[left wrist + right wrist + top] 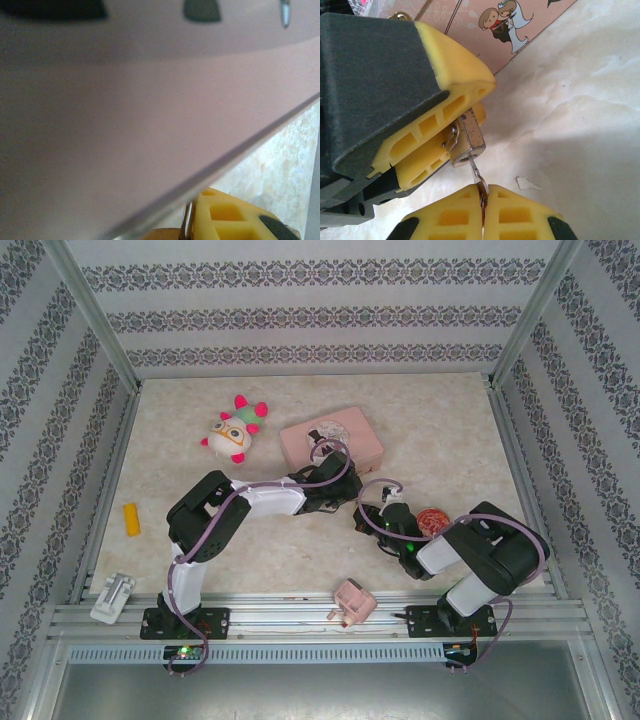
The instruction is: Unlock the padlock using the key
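The small brass padlock [471, 137] is clamped between the yellow fingers [451, 70] of my left gripper [462, 120], keyhole end sticking out. The thin grey key [476, 172] has its blade in that keyhole, and my right gripper [483, 197] is shut on its bow just below. Both are held above the pale table. In the left wrist view the silver shackle [187, 222] shows beside one yellow finger [227, 217], close under the pink tin [150, 125]. Seen from the top, the two grippers meet tip to tip at the table's middle [352, 510], and the padlock and key are hidden between them.
The pink illustrated tin [335, 440] lies just behind the grippers. A plush toy [235, 430] sits to its left. A yellow block [130, 518] and a white part [112, 597] lie at the left, a pink plug [352, 602] at the front rail, a red round thing [432, 520] by the right arm.
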### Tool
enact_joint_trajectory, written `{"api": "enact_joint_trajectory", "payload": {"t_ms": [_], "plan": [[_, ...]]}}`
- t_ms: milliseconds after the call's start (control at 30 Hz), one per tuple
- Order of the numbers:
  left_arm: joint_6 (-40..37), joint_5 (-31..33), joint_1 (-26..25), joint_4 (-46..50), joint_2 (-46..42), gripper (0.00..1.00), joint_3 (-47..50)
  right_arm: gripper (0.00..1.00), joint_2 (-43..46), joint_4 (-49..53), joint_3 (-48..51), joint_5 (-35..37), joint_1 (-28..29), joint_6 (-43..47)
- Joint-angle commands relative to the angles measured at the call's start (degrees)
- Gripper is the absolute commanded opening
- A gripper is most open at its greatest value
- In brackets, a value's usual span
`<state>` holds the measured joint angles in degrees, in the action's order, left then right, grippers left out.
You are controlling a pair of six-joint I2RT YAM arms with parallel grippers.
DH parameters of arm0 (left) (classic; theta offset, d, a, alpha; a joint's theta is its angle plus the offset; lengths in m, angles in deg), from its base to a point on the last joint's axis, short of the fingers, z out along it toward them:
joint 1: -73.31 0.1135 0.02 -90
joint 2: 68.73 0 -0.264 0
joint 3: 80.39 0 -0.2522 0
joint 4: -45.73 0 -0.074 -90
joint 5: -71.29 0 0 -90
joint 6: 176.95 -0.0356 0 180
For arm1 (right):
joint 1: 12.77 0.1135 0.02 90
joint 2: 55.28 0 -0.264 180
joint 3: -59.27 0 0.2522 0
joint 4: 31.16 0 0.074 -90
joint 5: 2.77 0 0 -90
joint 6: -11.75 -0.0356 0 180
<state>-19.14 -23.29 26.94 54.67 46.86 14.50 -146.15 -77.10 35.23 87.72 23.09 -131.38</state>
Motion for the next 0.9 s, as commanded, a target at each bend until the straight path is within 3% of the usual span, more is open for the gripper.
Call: {"api": "enact_joint_trajectory", "payload": {"t_ms": [0,867], "plan": [[2.8,0.2,0.5,-5.5,-0.7,0.11,0.5,0.0,-1.5,-4.3,0.8,-0.5,0.3,-0.9],[4.4,1.4,0.9,-9.8,-1.7,0.11,2.6,0.0,-13.6,-18.8,3.3,-1.1,-1.0,-3.7]]}}
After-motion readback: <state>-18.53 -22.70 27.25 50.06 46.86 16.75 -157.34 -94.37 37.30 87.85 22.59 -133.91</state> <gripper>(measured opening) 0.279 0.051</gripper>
